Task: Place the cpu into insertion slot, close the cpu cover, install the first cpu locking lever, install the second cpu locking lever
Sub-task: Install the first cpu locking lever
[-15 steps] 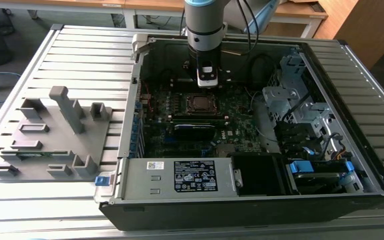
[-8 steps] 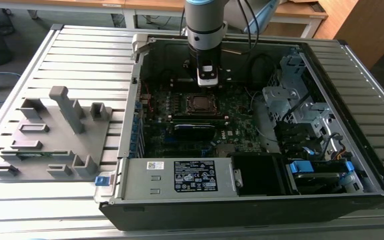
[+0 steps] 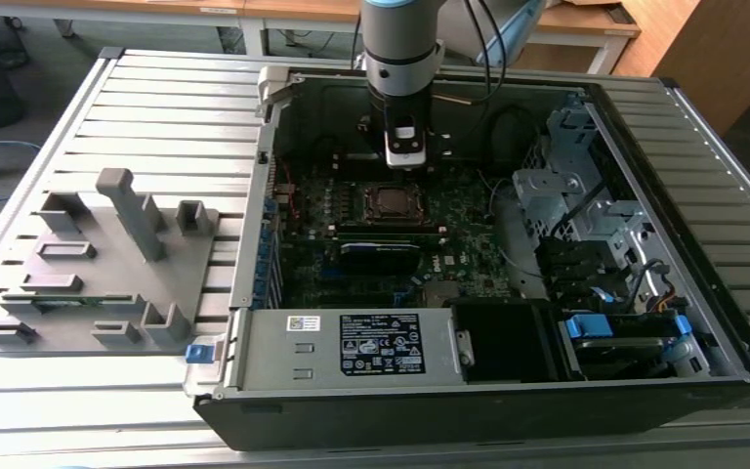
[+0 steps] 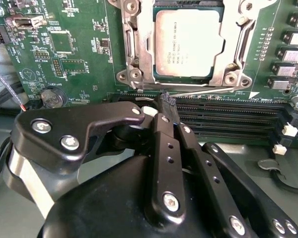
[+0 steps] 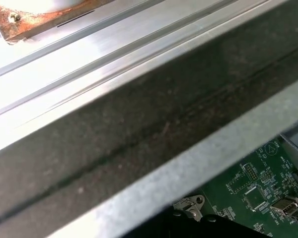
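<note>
Pushing the thin locking lever [image 4: 203, 90] needs, I judge, a steady press: the gripper [image 4: 167, 100], closed tight, touches its end, beside the cpu cover [image 4: 140, 47] lying shut over the seated cpu [image 4: 187, 42].

Silver-grey slatted aluminium bench [image 3: 153, 107] carries 2 things. Grey moulded plastic fixture tray w/ upright posts [image 3: 102, 293] sits at exterior view's left. Open black desktop PC case [image 3: 479, 415] lies on its side just beside it, toward exterior view's right, covering most of bench.
</note>
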Controlling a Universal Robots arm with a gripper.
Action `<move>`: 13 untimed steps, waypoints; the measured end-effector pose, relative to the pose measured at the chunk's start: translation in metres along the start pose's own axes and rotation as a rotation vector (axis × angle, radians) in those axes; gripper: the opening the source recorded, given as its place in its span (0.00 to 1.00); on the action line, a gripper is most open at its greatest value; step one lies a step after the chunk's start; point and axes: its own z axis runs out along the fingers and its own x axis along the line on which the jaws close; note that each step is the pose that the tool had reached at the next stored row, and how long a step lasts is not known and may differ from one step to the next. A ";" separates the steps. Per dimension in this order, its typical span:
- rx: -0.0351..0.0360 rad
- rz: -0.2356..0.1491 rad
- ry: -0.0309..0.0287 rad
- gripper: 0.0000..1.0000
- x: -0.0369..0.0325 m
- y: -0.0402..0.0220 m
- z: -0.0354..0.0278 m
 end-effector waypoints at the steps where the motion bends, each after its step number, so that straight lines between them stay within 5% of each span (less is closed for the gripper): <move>1: -0.0014 0.000 0.0004 0.11 0.0001 0.0000 0.0000; 5: -0.0052 0.002 0.0005 0.11 0.0003 -0.0001 0.0002; 13: -0.0143 0.002 -0.0104 0.11 0.0004 -0.0003 0.0010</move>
